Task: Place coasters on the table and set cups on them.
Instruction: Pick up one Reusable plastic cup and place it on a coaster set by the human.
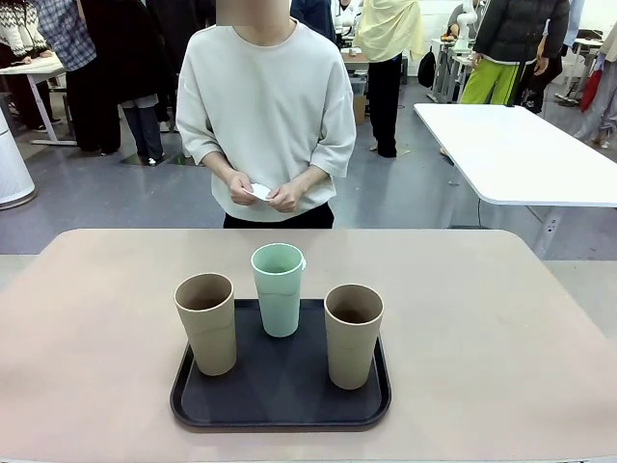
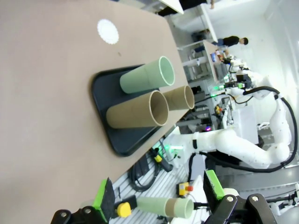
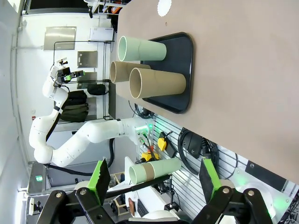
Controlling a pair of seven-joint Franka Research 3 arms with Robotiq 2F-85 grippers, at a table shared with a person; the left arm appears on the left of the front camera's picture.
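Observation:
Three cups stand upright on a black tray [image 1: 280, 391] near the front of the table [image 1: 482, 338]: a brown cup [image 1: 205, 323] on the left, a mint green cup [image 1: 279, 289] at the back middle, and a second brown cup [image 1: 354, 336] on the right. One white coaster [image 2: 108, 31] [image 3: 164, 6] lies flat on the table beyond the tray, on the person's side. The person's hands hold another white coaster [image 1: 260, 191] at waist height behind the far edge. My left gripper [image 2: 159, 196] and right gripper [image 3: 155, 179] hang open, off the table's near side, holding nothing.
The tray [image 2: 124, 140] [image 3: 180, 70] sits close to the table's near edge. Bare tabletop lies to both sides of it and beyond it. A white rectangular table [image 1: 521, 154] stands at the back right, with people farther off. A mint-and-tan cup-like thing [image 3: 154, 170] shows below the table edge.

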